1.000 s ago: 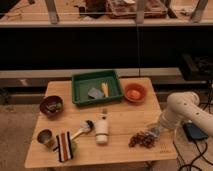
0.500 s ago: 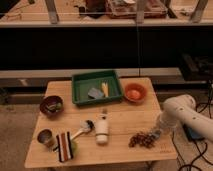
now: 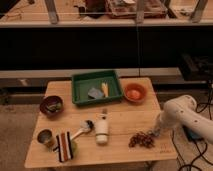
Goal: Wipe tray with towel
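Note:
The green tray (image 3: pixel 95 75) stands at the back middle of the wooden table (image 3: pixel 125 120), with a small grey piece (image 3: pixel 95 93) and a yellow piece (image 3: pixel 105 89) in it. The striped towel (image 3: pixel 63 146) lies folded at the front left, next to a metal cup (image 3: pixel 45 137). My gripper (image 3: pixel 154 132) is at the end of the white arm (image 3: pixel 182 114) at the table's right side, low over the table beside a brown cluster (image 3: pixel 142 140). It is far from both the tray and the towel.
An orange bowl (image 3: pixel 135 93) sits right of the tray. A dark bowl (image 3: pixel 51 105) is at the left. A brush (image 3: pixel 84 129) and a white bottle (image 3: pixel 102 130) lie in the middle front. A dark shelf rack stands behind the table.
The white arm has hardly moved. The things on the table have not moved.

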`<state>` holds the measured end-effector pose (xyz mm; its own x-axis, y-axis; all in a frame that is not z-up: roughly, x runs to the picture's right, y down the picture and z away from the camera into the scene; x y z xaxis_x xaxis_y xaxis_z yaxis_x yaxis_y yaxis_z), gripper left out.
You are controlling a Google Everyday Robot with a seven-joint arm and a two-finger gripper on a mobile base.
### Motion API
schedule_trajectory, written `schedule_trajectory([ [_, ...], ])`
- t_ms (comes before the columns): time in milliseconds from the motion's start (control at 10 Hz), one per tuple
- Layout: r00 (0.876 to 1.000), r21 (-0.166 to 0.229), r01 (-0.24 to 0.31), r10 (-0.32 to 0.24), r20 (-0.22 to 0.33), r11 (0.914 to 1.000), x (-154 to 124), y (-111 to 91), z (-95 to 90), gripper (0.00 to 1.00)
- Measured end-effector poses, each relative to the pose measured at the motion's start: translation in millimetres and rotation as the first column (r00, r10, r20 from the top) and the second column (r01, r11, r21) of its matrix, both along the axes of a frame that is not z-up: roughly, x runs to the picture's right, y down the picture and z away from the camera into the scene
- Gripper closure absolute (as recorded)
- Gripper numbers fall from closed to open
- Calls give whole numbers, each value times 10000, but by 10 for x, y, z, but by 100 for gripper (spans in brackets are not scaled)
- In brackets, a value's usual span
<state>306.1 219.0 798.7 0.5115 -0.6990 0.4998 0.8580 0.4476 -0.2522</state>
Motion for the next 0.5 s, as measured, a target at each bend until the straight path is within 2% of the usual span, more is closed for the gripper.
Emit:
schedule_trajectory([
  [100,10000,212,41,-42,72,9998,-15,-95,-21,100],
  [400,9966,907,-9,-66,819,9959,-142,-615,-252,100],
  [500,9925,1232,11,-162,1211,9924,-232,-875,-377,100],
])
